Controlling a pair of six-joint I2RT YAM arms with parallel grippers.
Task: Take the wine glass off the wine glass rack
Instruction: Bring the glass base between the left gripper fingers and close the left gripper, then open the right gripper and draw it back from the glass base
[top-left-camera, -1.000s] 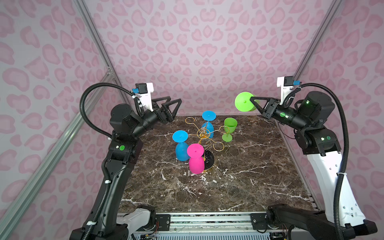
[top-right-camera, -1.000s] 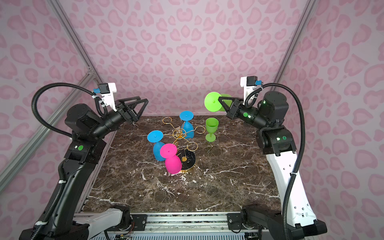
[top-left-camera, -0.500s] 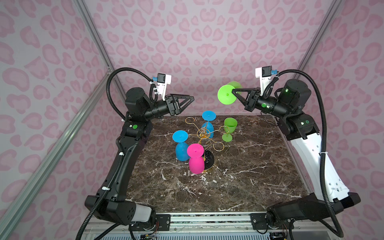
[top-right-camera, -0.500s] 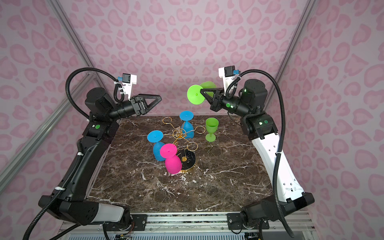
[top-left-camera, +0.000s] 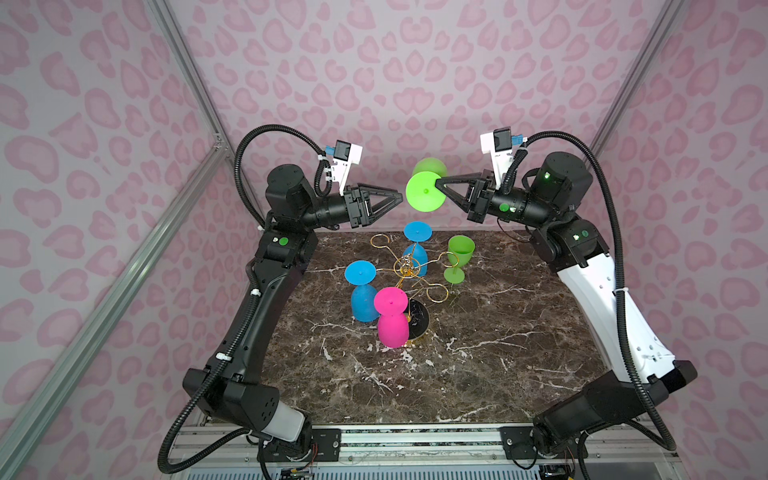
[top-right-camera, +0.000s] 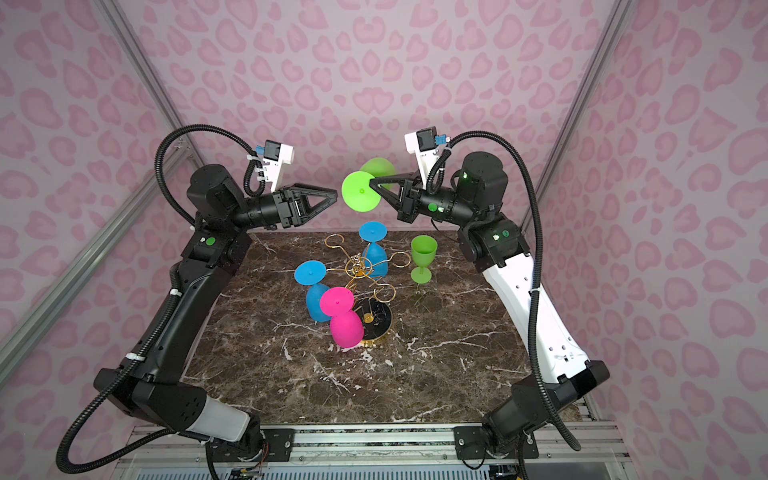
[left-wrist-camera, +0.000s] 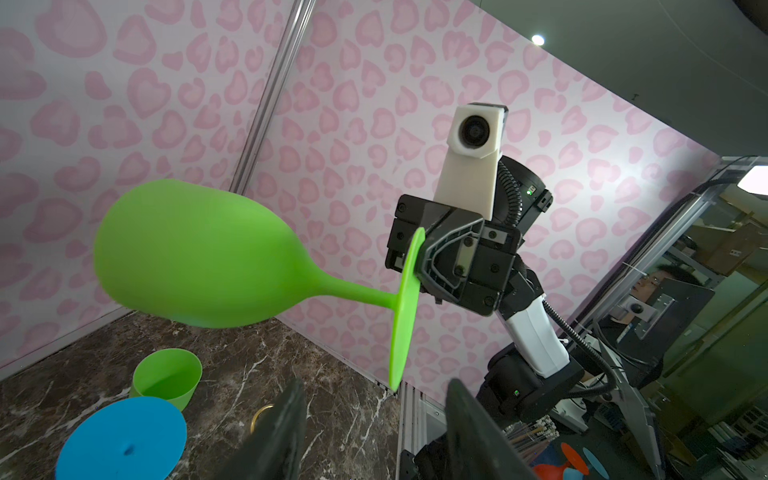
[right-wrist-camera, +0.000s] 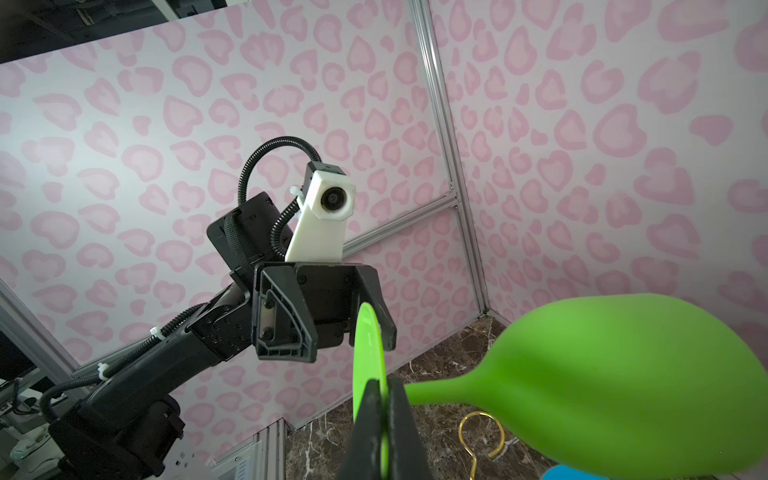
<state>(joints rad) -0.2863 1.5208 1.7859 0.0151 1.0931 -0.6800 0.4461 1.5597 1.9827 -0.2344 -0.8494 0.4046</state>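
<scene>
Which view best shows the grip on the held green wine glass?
Right wrist: the right hand pinches the green wine glass by its foot rim. Left wrist shows it whole, sideways; both top views mostly its foot.

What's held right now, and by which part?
Right gripper pinches the green wine glass by the edge of its foot disc; left gripper open, gripping nothing.
</scene>
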